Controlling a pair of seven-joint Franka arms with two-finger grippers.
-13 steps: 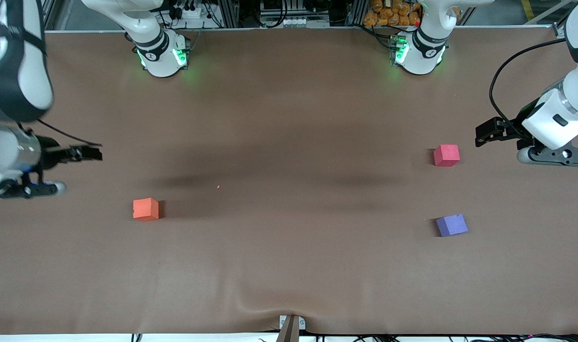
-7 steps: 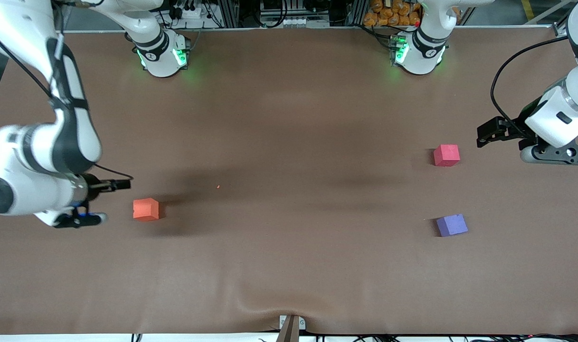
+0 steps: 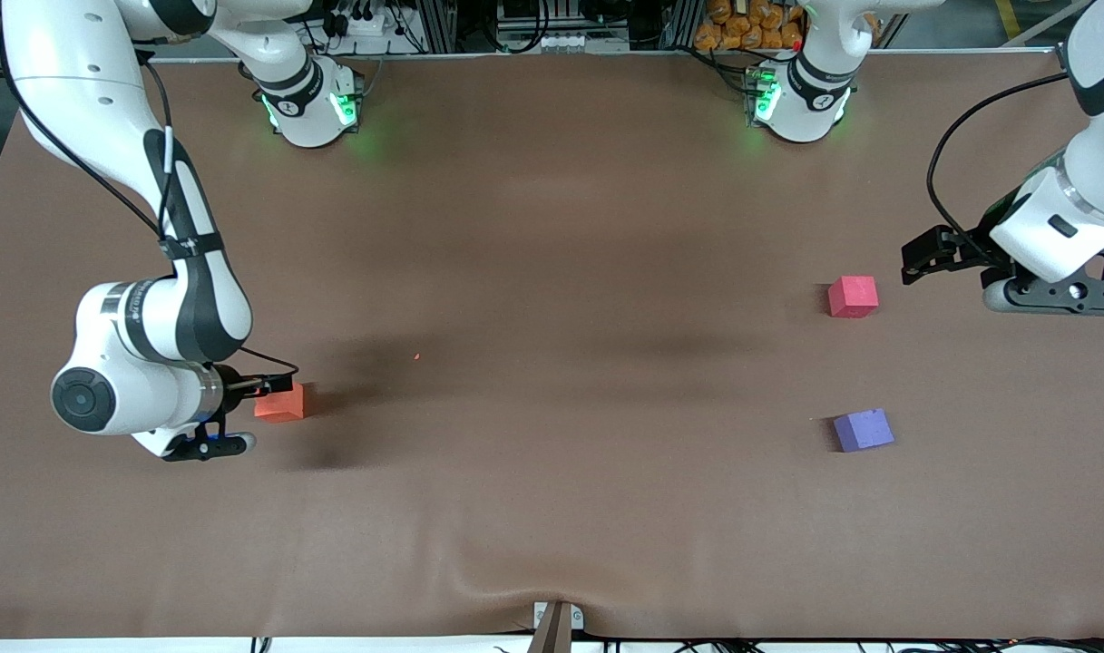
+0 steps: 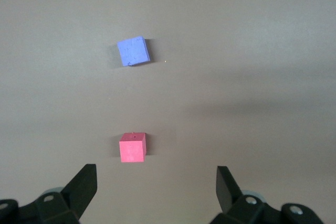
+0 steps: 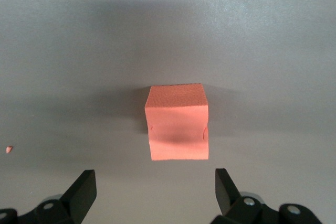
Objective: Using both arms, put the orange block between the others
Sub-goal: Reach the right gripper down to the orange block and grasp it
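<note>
Right claw [image 3: 275, 387]: we see it low, fingers apart, just beside the orange block [image 3: 282, 402].
Left claw [image 3: 914, 260]: fingers apart, high above the counter.

orange block [image 3: 280, 401]: one
red cube [image 3: 853, 296]: one
purple cube [image 3: 863, 429]: one
cubes in all: three
arms: two
orange crumb [image 3: 416, 356]: one

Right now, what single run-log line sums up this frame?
phase: approach | right gripper: open, at orange block, not gripping | left gripper: open, waiting high above the counter | purple cube: untouched
</note>
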